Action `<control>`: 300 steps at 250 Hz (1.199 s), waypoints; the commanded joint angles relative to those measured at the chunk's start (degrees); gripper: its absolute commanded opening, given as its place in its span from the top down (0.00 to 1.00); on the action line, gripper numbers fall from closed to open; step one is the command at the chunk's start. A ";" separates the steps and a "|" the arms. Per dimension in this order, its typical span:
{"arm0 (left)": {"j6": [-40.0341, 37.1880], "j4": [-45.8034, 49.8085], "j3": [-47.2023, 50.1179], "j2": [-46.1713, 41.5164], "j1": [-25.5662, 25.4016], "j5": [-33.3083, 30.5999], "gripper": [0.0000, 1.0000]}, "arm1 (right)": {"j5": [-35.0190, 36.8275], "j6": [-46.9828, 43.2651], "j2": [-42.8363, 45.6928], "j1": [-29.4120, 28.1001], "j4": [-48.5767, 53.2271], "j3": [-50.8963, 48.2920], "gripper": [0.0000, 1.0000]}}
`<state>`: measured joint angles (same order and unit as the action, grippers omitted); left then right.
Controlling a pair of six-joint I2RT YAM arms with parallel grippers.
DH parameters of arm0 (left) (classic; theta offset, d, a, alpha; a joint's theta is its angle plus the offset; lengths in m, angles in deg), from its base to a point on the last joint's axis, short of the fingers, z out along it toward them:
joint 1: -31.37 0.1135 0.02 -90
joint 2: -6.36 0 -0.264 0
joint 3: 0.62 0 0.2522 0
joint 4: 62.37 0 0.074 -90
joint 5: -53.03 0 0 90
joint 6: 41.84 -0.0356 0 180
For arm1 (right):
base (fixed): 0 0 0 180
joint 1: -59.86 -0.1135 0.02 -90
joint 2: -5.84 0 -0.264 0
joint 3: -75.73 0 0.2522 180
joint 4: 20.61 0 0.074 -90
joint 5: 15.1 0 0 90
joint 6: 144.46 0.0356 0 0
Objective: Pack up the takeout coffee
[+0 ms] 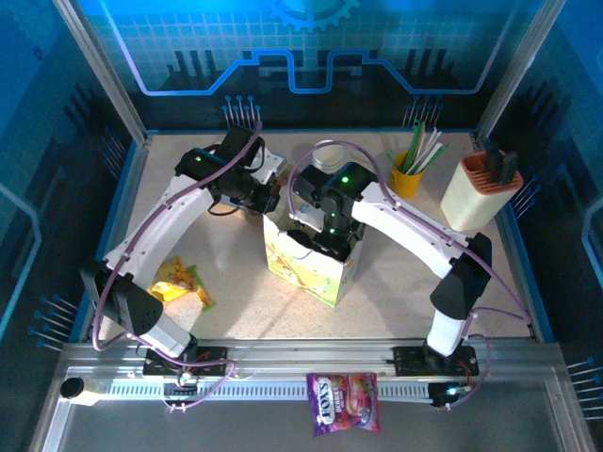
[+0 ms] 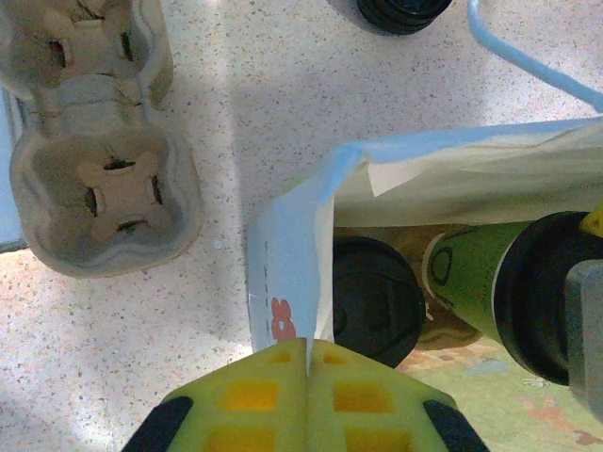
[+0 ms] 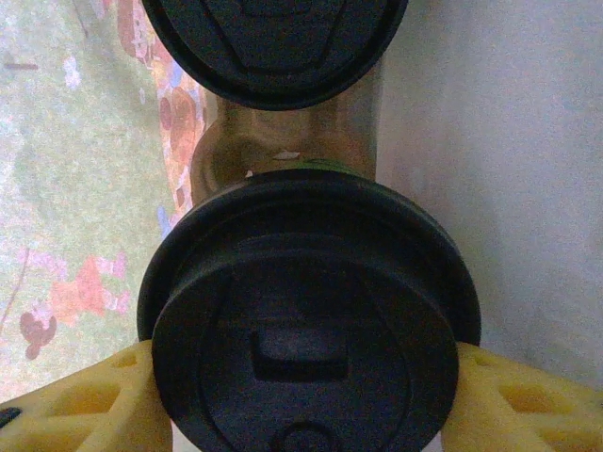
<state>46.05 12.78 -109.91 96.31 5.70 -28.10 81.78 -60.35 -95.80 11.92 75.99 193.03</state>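
The white flower-printed paper bag (image 1: 325, 278) stands open mid-table. My left gripper (image 2: 309, 353) is shut on the bag's rim (image 2: 292, 282), holding its left edge; from above it (image 1: 271, 200) sits at the bag's back-left corner. Inside the bag, one takeout coffee cup stands upright, its black lid (image 2: 377, 301) facing up. My right gripper (image 3: 306, 386) reaches into the bag (image 1: 332, 243) and is shut on the second cup's black lid (image 3: 306, 330). That cup's green body (image 2: 476, 278) tilts beside the first. The first cup's lid (image 3: 273, 38) is on the cup.
A cardboard cup carrier (image 2: 94, 179) lies left of the bag. A yellow cup of straws (image 1: 407, 174) and a white holder with an orange top (image 1: 476, 193) stand back right. Yellow wrappers (image 1: 184, 282) lie front left, and a candy packet (image 1: 344, 403) lies on the front rail.
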 commanded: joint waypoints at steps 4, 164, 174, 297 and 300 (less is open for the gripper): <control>-1.55 0.14 0.64 -0.39 -0.08 0.75 1.00 | -0.94 -1.05 -1.01 -0.75 -0.10 -0.65 0.61; -1.60 0.19 0.83 -0.30 -0.08 0.73 1.00 | -2.11 -1.73 -0.22 -0.28 -3.45 -4.94 0.62; -1.59 0.14 0.91 -0.40 -0.08 0.73 1.00 | -2.13 -1.72 -0.24 -0.23 -3.65 -5.02 0.62; -1.77 0.23 0.94 -0.26 -0.08 0.55 1.00 | -2.52 -2.08 -0.16 0.39 -4.22 -5.55 0.63; -1.76 0.23 0.88 -0.27 -0.21 0.59 1.00 | -2.55 -2.10 -0.07 0.39 -4.26 -5.51 0.63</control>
<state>45.13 12.60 -109.80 96.34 5.70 -28.13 80.44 -61.61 -96.46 11.94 71.89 188.03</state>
